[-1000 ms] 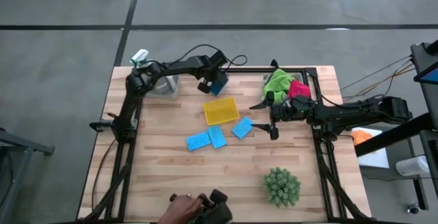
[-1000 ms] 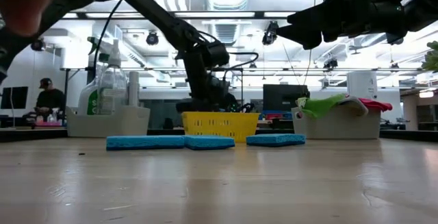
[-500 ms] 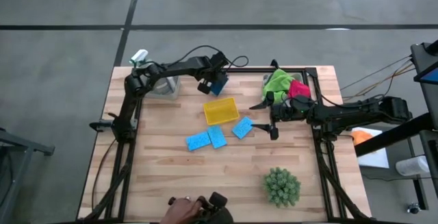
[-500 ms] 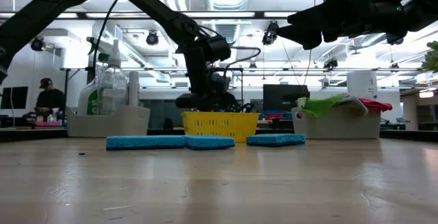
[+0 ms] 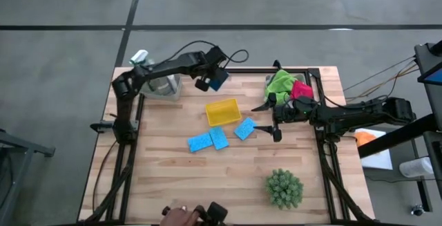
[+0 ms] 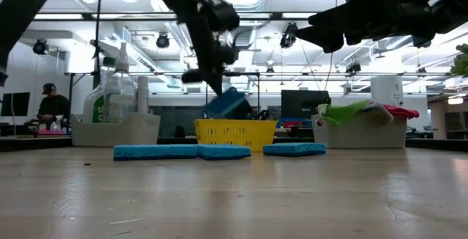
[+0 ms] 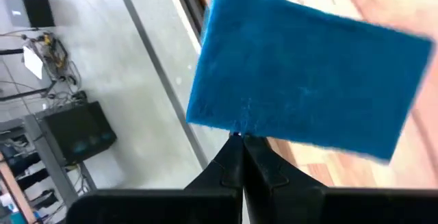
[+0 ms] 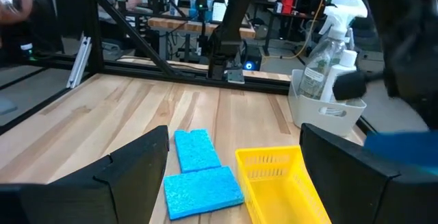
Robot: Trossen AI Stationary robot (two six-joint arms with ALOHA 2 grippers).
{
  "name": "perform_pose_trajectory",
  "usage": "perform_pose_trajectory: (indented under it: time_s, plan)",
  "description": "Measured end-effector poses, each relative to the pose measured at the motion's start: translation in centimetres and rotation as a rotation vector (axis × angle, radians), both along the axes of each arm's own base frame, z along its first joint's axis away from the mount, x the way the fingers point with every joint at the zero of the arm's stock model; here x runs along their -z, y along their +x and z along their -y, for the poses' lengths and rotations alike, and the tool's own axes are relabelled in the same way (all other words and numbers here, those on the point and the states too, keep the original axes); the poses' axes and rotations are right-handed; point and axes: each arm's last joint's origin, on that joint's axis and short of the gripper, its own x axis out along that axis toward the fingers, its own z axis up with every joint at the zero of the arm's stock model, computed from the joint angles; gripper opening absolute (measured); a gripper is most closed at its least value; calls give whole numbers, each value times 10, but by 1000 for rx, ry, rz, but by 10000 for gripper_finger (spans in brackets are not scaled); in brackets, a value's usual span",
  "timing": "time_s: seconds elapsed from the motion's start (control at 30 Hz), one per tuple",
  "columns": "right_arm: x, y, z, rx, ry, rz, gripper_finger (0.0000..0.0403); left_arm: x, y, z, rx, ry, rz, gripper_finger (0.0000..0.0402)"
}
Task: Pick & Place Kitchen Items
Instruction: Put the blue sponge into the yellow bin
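My left gripper (image 5: pixel 208 82) hangs over the table's far edge, beyond the yellow tray (image 5: pixel 223 111), shut on a bright blue sponge (image 5: pixel 219 81). In the low view this sponge (image 6: pixel 227 105) hangs above the tray's rim (image 6: pixel 235 126). Three more blue sponges (image 5: pixel 199 142) (image 5: pixel 219 137) (image 5: pixel 244 128) lie flat on the table, near the tray. My right gripper (image 5: pixel 266 119) waits open and level at the right, empty, next to the sponge nearest it. Green and red cloths (image 5: pixel 280 83) (image 5: pixel 301 88) lie in a bin at the far right. My left gripper pinches the blue sponge at one long edge (image 7: pixel 236 129) between its two shut fingers (image 7: pixel 241 157). The fingers slant down from the table's left side. The sponge is lifted clear and hangs tilted below the fingertips (image 6: pixel 216 85).
A white bin (image 5: pixel 164 86) with a spray bottle (image 6: pixel 117 85) and other bottles stands at the far left corner. A round spiky plant (image 5: pixel 284 188) sits near the front right. A person's hand (image 5: pixel 181 215) shows at the table's near edge.
My left gripper has gone up, and a little toward the table's left and far edge, still shut on the blue sponge. In the low view the sponge has come up from behind the yellow tray and now hangs tilted above its rim.
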Motion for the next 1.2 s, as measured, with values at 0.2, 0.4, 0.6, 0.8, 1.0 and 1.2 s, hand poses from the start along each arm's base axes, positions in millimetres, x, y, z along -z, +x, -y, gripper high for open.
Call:
perform_pose_trajectory:
  time_s: [0.2,0.4,0.6,0.8,1.0,1.2]
  plan:
    - [0,0,0,-5,-6,1,325,-28,-4,36,50,-16,6,0]
    - [-1,0,0,-6,-12,6,325,-33,8,82,149,-36,1,0]
    - [-1,0,0,-6,-14,9,325,-19,15,114,243,-50,-41,0]
    - [-1,0,-1,-25,-14,10,325,7,13,119,288,-44,-84,0]
    - [-1,0,-1,-26,-14,11,325,31,12,118,347,18,-93,0]
    - [-1,0,-1,-25,-14,11,325,42,8,120,362,-22,-104,0]
